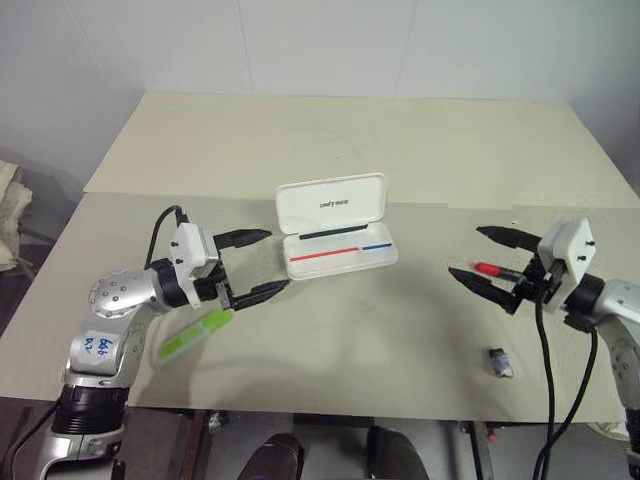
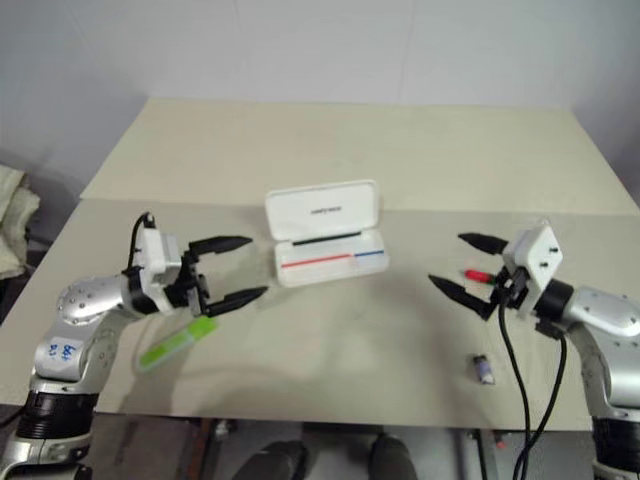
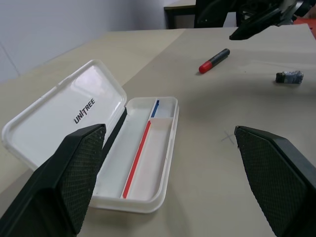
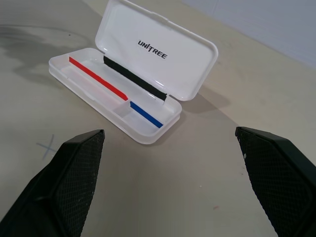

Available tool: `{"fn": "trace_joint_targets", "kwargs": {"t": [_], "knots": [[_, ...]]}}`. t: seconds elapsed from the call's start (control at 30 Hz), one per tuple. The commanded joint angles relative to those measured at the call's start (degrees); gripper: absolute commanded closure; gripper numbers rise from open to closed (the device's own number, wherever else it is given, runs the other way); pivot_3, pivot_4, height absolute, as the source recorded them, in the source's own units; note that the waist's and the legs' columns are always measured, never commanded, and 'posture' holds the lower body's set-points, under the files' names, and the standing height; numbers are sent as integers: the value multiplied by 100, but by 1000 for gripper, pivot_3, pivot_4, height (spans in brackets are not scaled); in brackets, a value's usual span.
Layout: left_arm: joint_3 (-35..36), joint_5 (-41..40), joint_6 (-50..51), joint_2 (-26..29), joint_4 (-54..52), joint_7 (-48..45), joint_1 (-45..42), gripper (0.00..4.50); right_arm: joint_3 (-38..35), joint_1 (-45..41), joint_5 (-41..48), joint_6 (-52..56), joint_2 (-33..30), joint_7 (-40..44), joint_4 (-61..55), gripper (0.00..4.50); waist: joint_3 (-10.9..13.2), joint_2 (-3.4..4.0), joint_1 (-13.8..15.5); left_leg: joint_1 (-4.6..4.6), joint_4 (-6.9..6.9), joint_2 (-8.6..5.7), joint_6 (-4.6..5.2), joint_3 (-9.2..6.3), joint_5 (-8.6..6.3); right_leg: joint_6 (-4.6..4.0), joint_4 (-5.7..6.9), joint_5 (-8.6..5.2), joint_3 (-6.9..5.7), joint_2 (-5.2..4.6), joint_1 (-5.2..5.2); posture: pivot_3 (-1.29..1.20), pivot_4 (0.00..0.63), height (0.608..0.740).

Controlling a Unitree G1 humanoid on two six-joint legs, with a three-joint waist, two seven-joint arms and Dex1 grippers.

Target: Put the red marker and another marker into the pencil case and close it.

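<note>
A pale beige table [image 1: 330,150] spreads wide across the view, with a second tabletop [image 1: 250,350] butted against it at the back and a seam running between them. Behind stands a plain white wall [image 1: 300,40]. Off to the left lies a crumpled pale cloth [image 1: 8,215] beside the table edge. Dark floor [image 1: 330,450] shows below.

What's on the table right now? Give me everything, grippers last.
pencil case: one, white, lid open, red and blue stripes inside, middle of the table, nothing in it.
red marker: one, red end and black barrel, lying on the table by the right gripper.
green marker: one, lime green, lying on the table under the left gripper.
small block: one, dark grey, near the table's front edge on the right.
table: one, beige.
left gripper: open, holding nothing.
right gripper: open, holding nothing.
</note>
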Motion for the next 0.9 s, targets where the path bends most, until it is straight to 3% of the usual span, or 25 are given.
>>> {"fn": "trace_joint_targets", "kwargs": {"t": [0.03,0.17,0.4,0.6,0.9], "knots": [[-16,1,-95,-35,-84,42,-91,31,-341,355,205,38,39,-167,-546,0,0,0,3,1,0,1,1,2,-1,0,0,0,0,0,0,0,150,740],[-62,5,-63,-121,-53,144,-230,31,-372,679,222,50,80,-318,-836,0,0,0,2,4,0,2,0,9,-2,0,-1,0,0,1,0,0,150,740],[-126,51,-88,-39,-88,38,-157,31,147,353,112,17,256,-451,-937,0,0,-4,-13,25,3,9,0,59,-3,3,-7,4,2,7,4,0,150,740],[-193,370,-49,-3,26,292,-121,1978,503,57,84,-13,374,-460,-880,0,0,-4,-9,27,-1,30,-2,64,-7,1,-8,5,2,10,0,0,150,740],[-771,970,130,-56,546,388,-707,1978,1159,-615,129,119,598,-411,-917,0,1,-5,-6,26,4,26,7,64,-25,-3,-4,9,0,10,-4,0,150,740]]}}
